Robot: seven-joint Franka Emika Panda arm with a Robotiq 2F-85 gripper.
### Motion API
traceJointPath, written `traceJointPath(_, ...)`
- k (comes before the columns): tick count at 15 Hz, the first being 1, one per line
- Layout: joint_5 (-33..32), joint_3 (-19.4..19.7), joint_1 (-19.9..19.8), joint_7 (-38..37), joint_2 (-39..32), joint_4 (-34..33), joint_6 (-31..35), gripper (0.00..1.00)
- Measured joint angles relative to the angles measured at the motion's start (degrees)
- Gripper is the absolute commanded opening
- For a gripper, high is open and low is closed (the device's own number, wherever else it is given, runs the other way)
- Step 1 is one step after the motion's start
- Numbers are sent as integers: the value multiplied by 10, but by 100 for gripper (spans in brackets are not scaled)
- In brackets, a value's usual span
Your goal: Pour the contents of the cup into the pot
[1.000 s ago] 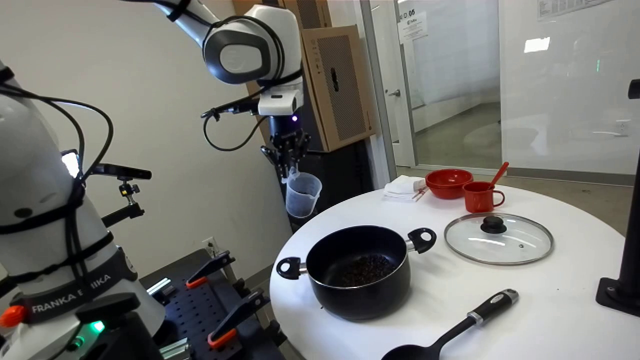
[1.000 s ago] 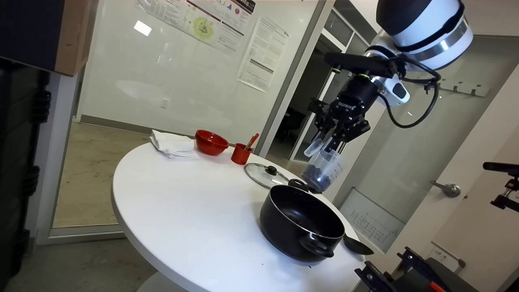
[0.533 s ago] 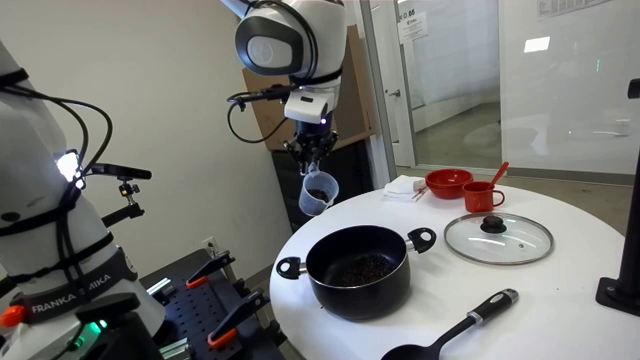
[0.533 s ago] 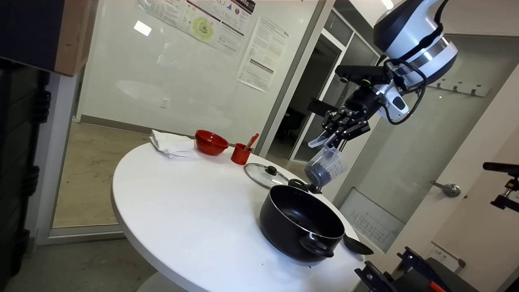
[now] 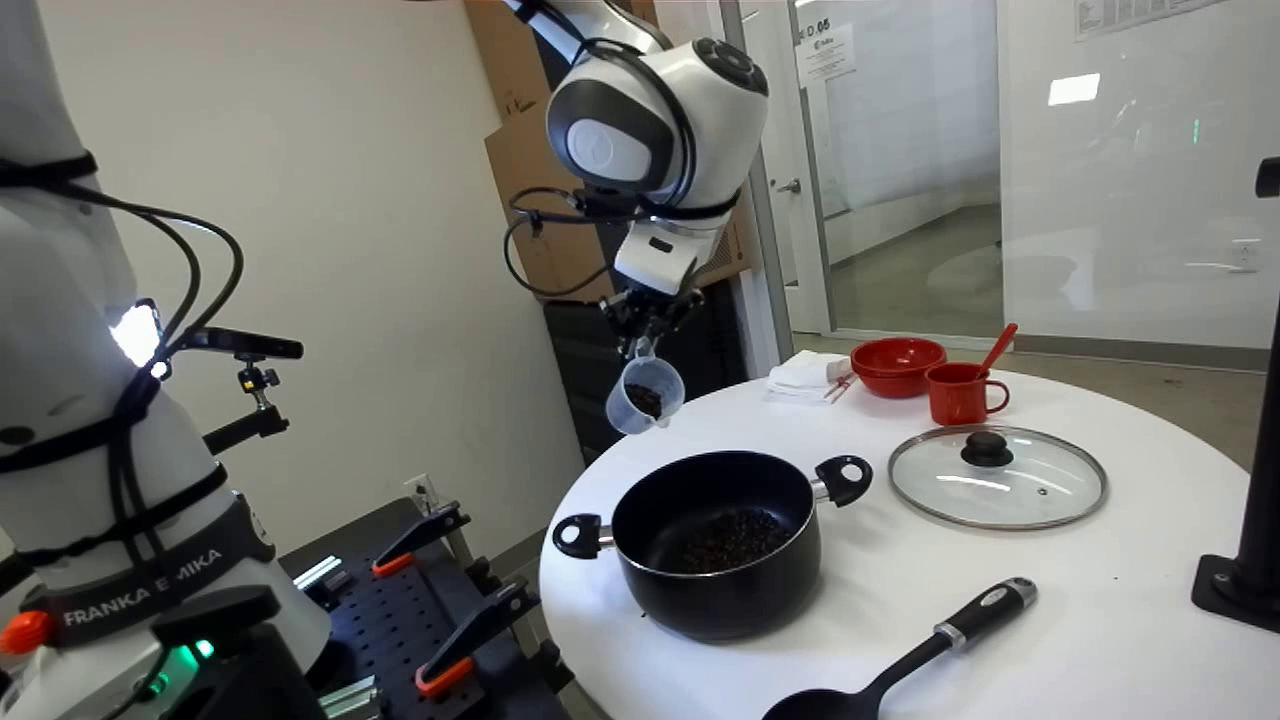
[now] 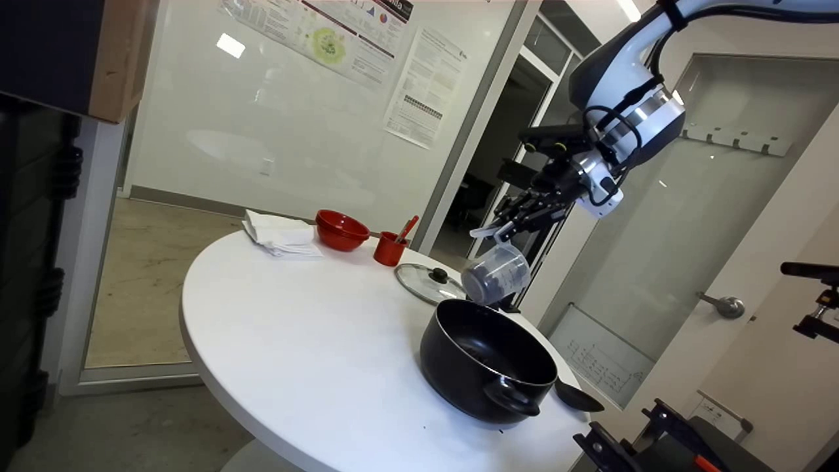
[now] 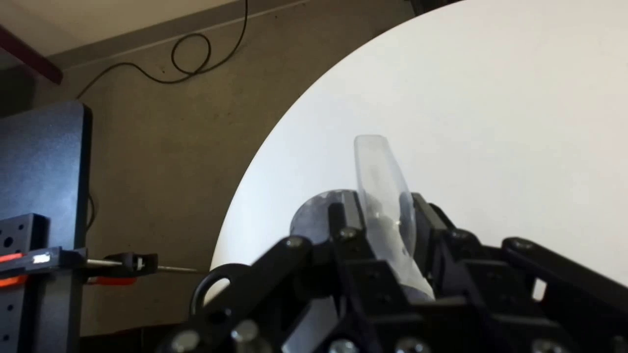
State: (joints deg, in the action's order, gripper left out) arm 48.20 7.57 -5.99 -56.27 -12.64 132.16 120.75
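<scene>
The clear plastic cup (image 5: 628,408) hangs tilted in my gripper (image 5: 641,345), with dark bits (image 5: 646,401) inside. The gripper is shut on the cup's handle. In the wrist view the gripper (image 7: 386,208) has the translucent handle (image 7: 379,169) between its fingers, with part of the cup body (image 7: 314,215) beyond. The black pot (image 5: 730,605), with silvery rim and two side handles, stands on the white table, with dark bits (image 5: 738,540) on its bottom. In an exterior view the cup (image 6: 496,274) appears just above the far rim of the pot (image 6: 459,377).
A glass lid (image 5: 940,482), a red mug (image 5: 957,397) with a red utensil, red bowls (image 5: 897,368) and a white cloth (image 5: 800,376) lie farther along the table (image 5: 1100,600). A black long-handled utensil (image 5: 905,660) lies beside the pot. A black post (image 5: 1255,500) stands at the right.
The arm has carried the cup toward the pot, rightward in one exterior view and leftward in another. The cup has tilted more, and its dark contents show more. The pot has not moved.
</scene>
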Motion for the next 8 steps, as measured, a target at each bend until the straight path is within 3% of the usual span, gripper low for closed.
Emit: traceJointPath(8, 47, 18, -43, -25, -69, -71, -123, 7)
